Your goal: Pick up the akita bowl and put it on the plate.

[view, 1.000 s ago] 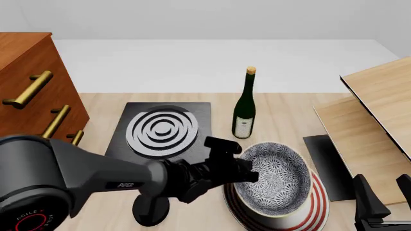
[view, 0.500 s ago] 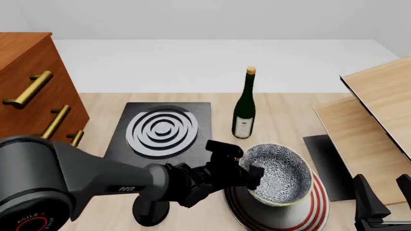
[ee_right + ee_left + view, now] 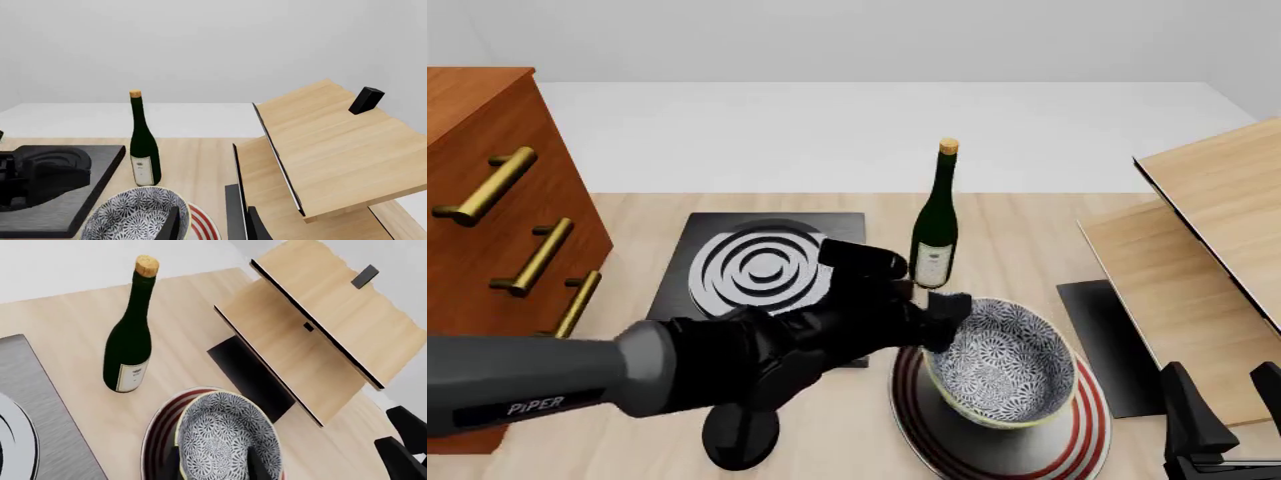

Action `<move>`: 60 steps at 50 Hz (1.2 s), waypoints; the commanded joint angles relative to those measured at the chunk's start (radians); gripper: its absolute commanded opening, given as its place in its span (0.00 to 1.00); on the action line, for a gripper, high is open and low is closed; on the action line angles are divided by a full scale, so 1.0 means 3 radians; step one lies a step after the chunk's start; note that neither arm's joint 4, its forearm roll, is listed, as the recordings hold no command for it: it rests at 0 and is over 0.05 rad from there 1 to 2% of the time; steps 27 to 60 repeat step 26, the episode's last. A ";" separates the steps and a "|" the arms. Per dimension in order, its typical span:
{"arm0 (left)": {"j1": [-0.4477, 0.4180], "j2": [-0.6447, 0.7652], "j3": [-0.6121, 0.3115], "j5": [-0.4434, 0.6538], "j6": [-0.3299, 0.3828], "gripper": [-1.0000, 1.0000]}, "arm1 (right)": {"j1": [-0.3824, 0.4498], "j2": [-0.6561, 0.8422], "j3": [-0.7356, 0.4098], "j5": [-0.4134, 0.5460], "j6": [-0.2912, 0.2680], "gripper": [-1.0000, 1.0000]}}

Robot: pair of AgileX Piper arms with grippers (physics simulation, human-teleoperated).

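Note:
The akita bowl (image 3: 1004, 368), blue-and-white floral inside with a cream rim, stands upright on the white plate with red rings (image 3: 1065, 443) at the front centre-right of the table. My left gripper (image 3: 945, 310) hovers at the bowl's near-left rim, open. In the left wrist view its fingers (image 3: 257, 464) straddle the rim of the bowl (image 3: 223, 437), which rests on the plate (image 3: 157, 429). My right gripper (image 3: 1222, 420) waits open at the front right corner, apart from both. The right wrist view shows the bowl (image 3: 133, 216) and a strip of the plate (image 3: 201, 224).
A dark green wine bottle (image 3: 934, 222) stands just behind the plate. A black slab with grey-white rings (image 3: 767, 270) lies to the left. A wooden dresser (image 3: 487, 200) fills the left edge, a tilted wooden shelf (image 3: 1208, 240) the right, with a black mat (image 3: 1105, 340) beneath.
The bowl came down level onto the plate. My left gripper let go of its rim, opened, and rose slightly up and back. The right arm stayed still.

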 commanded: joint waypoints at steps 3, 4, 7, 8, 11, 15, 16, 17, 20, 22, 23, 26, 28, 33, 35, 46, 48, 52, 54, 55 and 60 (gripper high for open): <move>0.0114 -0.0677 0.0074 0.0222 0.0141 1.00 | 0.0000 0.0001 0.0000 0.0000 0.0001 1.00; 0.0156 -0.0689 0.0081 0.0221 0.0163 1.00 | 0.0000 0.0000 0.0000 0.0000 0.0000 1.00; 0.0162 -0.0770 0.0133 0.0221 0.0190 1.00 | 0.0000 0.0000 0.0000 0.0000 0.0001 1.00; 0.0174 -0.0815 0.0148 0.0236 0.0200 1.00 | 0.0000 0.0000 0.0000 0.0000 -0.0001 1.00; 0.0215 -0.0908 0.0173 0.0262 0.0253 1.00 | 0.0000 0.0000 0.0000 0.0000 0.0000 1.00; 0.0239 -0.1051 0.0254 0.0289 0.0301 1.00 | 0.0000 -0.0001 0.0000 0.0000 0.0001 1.00; 0.0239 -0.1090 0.0280 0.0295 0.0310 1.00 | 0.0000 -0.0001 0.0000 0.0000 0.0001 1.00; 0.0256 -0.1145 0.0315 0.0292 0.0332 1.00 | 0.0000 0.0000 0.0000 0.0000 0.0001 1.00; 0.0300 -0.1321 0.0389 0.0300 0.0379 1.00 | 0.0000 0.0000 0.0000 0.0000 0.0001 1.00; 0.0300 -0.1392 0.0420 0.0305 0.0346 1.00 | 0.0000 0.0000 0.0000 0.0000 0.0000 1.00; 0.0314 -0.1539 0.0470 0.0299 0.0346 1.00 | 0.0000 0.0000 0.0000 0.0000 0.0000 1.00; 0.0316 -0.1706 0.0535 0.0328 0.0396 1.00 | 0.0000 0.0000 0.0000 0.0000 0.0001 1.00; 0.0316 -0.1706 0.0535 0.0328 0.0396 1.00 | 0.0000 0.0000 0.0000 0.0000 0.0001 1.00; 0.0316 -0.1706 0.0535 0.0328 0.0396 1.00 | 0.0000 0.0000 0.0000 0.0000 0.0001 1.00; 0.0316 -0.1706 0.0535 0.0328 0.0396 1.00 | 0.0000 0.0000 0.0000 0.0000 0.0001 1.00; 0.0316 -0.1706 0.0535 0.0328 0.0396 1.00 | 0.0000 0.0000 0.0000 0.0000 0.0001 1.00; 0.0316 -0.1706 0.0535 0.0328 0.0396 1.00 | 0.0000 0.0000 0.0000 0.0000 0.0001 1.00; 0.0316 -0.1706 0.0535 0.0328 0.0396 1.00 | 0.0000 0.0000 0.0000 0.0000 0.0001 1.00; 0.0316 -0.1706 0.0535 0.0328 0.0396 1.00 | 0.0000 0.0000 0.0000 0.0000 0.0001 1.00; 0.0316 -0.1706 0.0535 0.0328 0.0396 1.00 | 0.0000 0.0000 0.0000 0.0000 0.0001 1.00; 0.0316 -0.1706 0.0535 0.0328 0.0396 1.00 | 0.0000 0.0000 0.0000 0.0000 0.0001 1.00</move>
